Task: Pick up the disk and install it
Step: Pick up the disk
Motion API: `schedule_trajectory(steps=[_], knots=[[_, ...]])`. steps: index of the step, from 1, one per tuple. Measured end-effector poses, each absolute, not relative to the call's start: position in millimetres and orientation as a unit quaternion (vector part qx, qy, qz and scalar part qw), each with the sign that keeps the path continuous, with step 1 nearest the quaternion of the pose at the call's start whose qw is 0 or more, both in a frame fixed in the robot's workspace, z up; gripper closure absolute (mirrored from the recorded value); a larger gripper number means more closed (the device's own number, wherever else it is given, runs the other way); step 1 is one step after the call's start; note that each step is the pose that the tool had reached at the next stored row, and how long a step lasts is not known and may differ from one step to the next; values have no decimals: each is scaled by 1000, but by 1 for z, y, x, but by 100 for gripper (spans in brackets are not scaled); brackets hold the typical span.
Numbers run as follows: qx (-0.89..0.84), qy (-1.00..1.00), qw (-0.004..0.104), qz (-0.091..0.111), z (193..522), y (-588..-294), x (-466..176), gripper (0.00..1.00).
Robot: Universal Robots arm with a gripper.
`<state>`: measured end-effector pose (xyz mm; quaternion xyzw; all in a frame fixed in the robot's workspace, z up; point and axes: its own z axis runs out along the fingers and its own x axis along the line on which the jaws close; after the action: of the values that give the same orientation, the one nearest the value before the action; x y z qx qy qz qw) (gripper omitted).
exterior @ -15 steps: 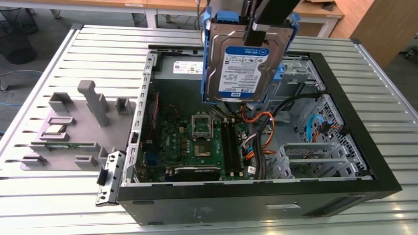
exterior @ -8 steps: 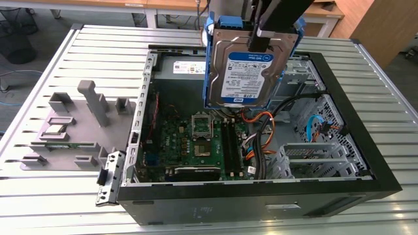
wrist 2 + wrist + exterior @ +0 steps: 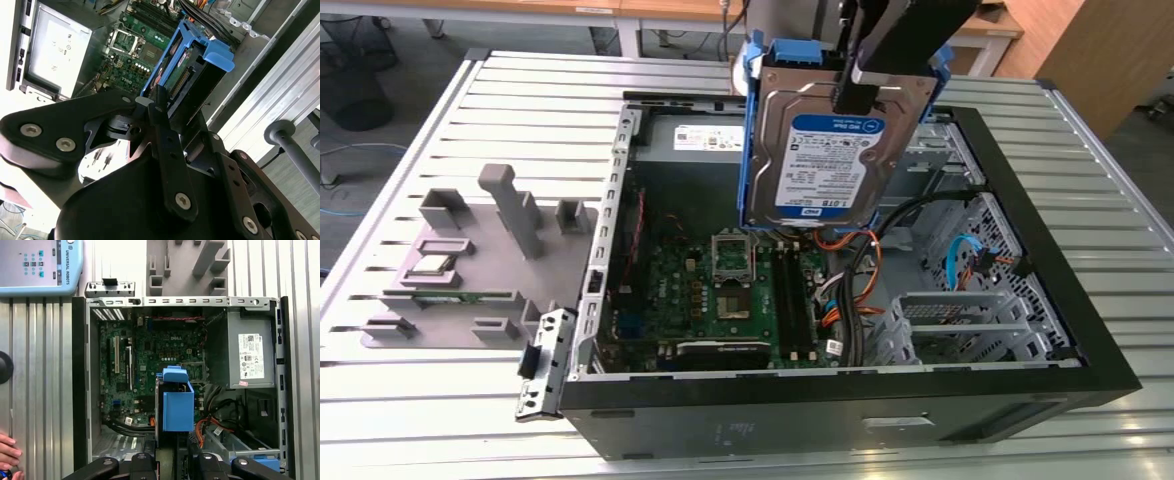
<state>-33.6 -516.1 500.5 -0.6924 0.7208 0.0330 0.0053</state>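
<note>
The gripper (image 3: 854, 92) is clamping its fingers shut on the top edge of the disk (image 3: 831, 160), holding it upright, probably so that its narrow lower edge enters the computer case (image 3: 854, 425) first. In the exterior view the disk is hanging over the motherboard (image 3: 720, 290), toward the case's one o'clock. The drive cage (image 3: 954, 315) is sitting at four o'clock, with cables (image 3: 838, 312) crowding the room between.
</note>
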Motion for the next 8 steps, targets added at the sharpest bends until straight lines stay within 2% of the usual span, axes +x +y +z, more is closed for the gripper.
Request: schedule_trajectory(steps=[8], knots=[[-692,721,5,33,500,-516,-25,65]])
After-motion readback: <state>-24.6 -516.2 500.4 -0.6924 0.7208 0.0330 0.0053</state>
